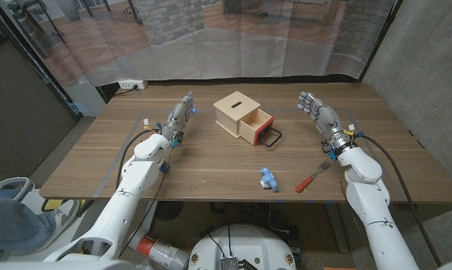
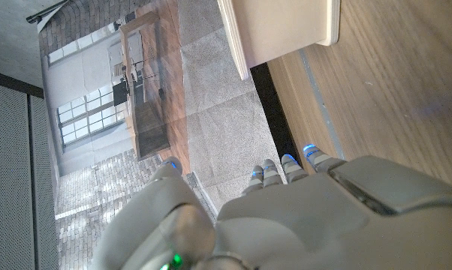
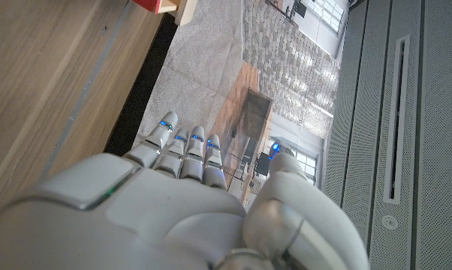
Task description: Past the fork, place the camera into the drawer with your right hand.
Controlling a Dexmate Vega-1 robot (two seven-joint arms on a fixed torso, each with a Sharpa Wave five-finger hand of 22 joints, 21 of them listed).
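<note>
A small blue and white toy camera (image 1: 268, 179) lies near the table's front edge, at the middle. Just right of it lies a fork (image 1: 311, 180) with a red handle. Behind them stands a pale wooden box (image 1: 236, 112) whose red drawer (image 1: 257, 127) is pulled out, with a black wire handle. My right hand (image 1: 321, 114) is raised at the right of the box, fingers straight and apart, holding nothing. My left hand (image 1: 177, 118) is held the same way at the left of the box. The box (image 2: 278, 30) appears beyond my left hand (image 2: 286, 217) in the left wrist view.
The wooden table (image 1: 211, 165) has bare room between the box and the front edge. A curtain printed with a room scene hangs behind the table's far edge. A grey wall (image 1: 429, 67) stands at the right.
</note>
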